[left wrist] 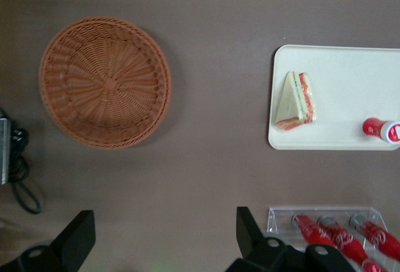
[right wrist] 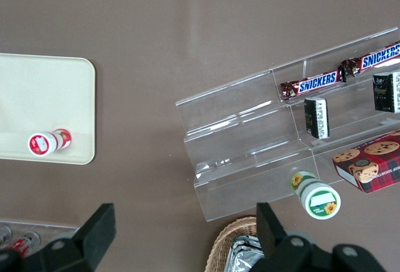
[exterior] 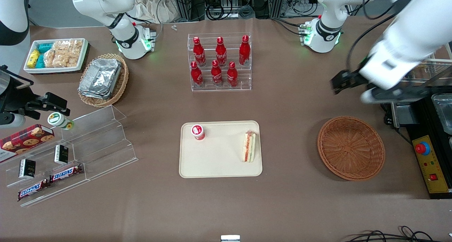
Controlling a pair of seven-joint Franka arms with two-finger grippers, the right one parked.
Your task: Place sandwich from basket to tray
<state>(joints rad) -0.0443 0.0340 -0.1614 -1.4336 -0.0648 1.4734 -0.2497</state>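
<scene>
brown matte table. flat cream plastic tray, rounded corners, low rim. round woven wicker basket, reddish-brown, nothing in it. gripper up above table, farther from camera than basket, fingers spread, holding nothing. triangular sandwich lies on tray, at edge nearest basket.

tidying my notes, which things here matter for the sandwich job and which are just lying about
Job: sandwich lying on the tray; empty basket; end effector, open, raised above the table.
Lying about: red bottles, small cup on tray, Snickers bars, foil trays.
</scene>
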